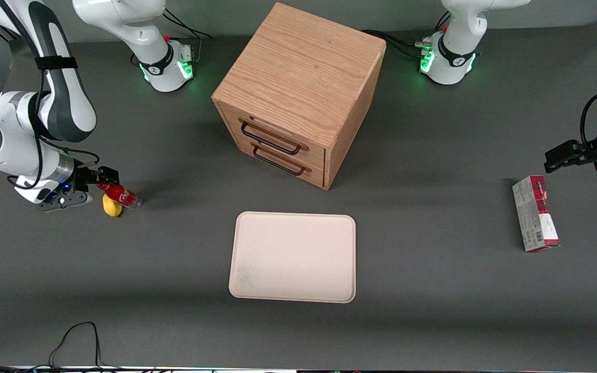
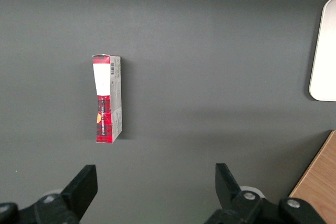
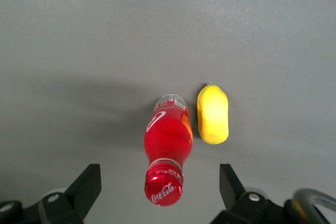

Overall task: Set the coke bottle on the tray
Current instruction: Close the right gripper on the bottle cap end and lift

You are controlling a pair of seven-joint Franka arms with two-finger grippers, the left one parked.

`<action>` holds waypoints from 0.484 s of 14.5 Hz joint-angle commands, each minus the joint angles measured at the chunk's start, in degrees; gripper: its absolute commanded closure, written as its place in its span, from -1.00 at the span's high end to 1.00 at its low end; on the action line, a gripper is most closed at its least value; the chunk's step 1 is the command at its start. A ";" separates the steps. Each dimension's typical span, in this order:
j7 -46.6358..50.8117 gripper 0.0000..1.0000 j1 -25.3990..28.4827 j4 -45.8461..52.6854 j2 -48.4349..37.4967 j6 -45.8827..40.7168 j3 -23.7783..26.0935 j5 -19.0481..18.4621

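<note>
The coke bottle [image 1: 121, 195] has a red cap, a red label and a clear base. It is at the working arm's end of the table. My right gripper [image 1: 96, 185] is open at its cap end. In the right wrist view the cap sits between the two fingers of the gripper [image 3: 159, 190] with a gap on each side of the bottle [image 3: 168, 135]. The cream-white tray [image 1: 292, 256] lies flat with nothing on it, nearer the front camera than the cabinet. Its corner also shows in the left wrist view [image 2: 325, 51].
A small yellow lemon-like lump [image 1: 112, 205] [image 3: 212, 114] lies right beside the bottle, nearer the front camera. A wooden two-drawer cabinet [image 1: 298, 88] stands mid-table with both drawers shut. A red-and-grey carton [image 1: 534, 212] [image 2: 107, 100] lies toward the parked arm's end.
</note>
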 commanded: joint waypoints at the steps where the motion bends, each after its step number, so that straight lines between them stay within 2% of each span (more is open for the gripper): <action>1: 0.01 0.99 0.45 -1.63 -1.75 0.89 -0.23 -0.71; 2: -0.08 0.98 0.45 -1.63 -1.66 0.89 -0.23 -0.71; 3: -0.08 0.88 0.45 -1.63 -1.66 0.89 -0.23 -0.71; 4: -0.08 0.64 0.45 -1.63 -1.75 0.89 -0.23 -0.71; 6: -0.08 -0.63 0.36 -2.33 -2.01 1.59 -0.23 -0.71; 7: -0.08 -1.00 0.36 -2.42 -2.01 1.69 -0.23 -0.71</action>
